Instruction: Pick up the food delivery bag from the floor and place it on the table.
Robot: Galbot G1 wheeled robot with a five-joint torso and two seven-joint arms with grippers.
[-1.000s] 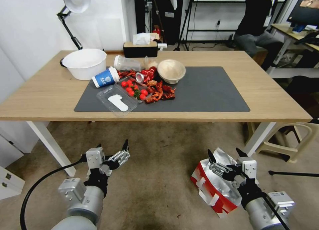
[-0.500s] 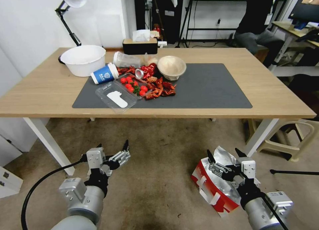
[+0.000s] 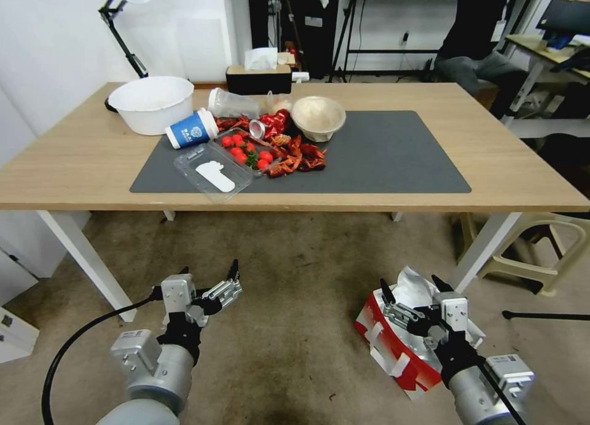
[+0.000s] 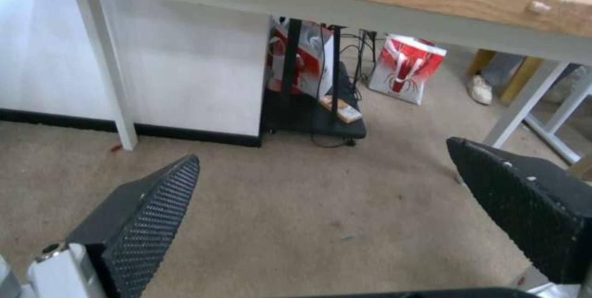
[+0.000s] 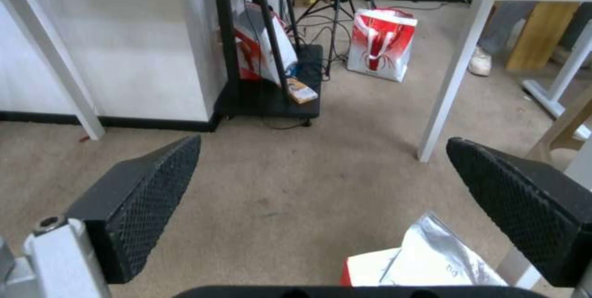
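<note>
Right claw, released with fingers spread, hangs just above the food delivery bag, which lies tilted on the floor at lower right of the head view. Left claw, likewise released, hovers at lower left, over bare carpet. Compared with a second ago, the whole scene sits higher in frame: the camera moved, while the bag stays put. The right wrist view shows the bag's foil lining between the fingers; the head view alone shows the surface from above.

Crinkled foil-lined paper food delivery bag
</note>
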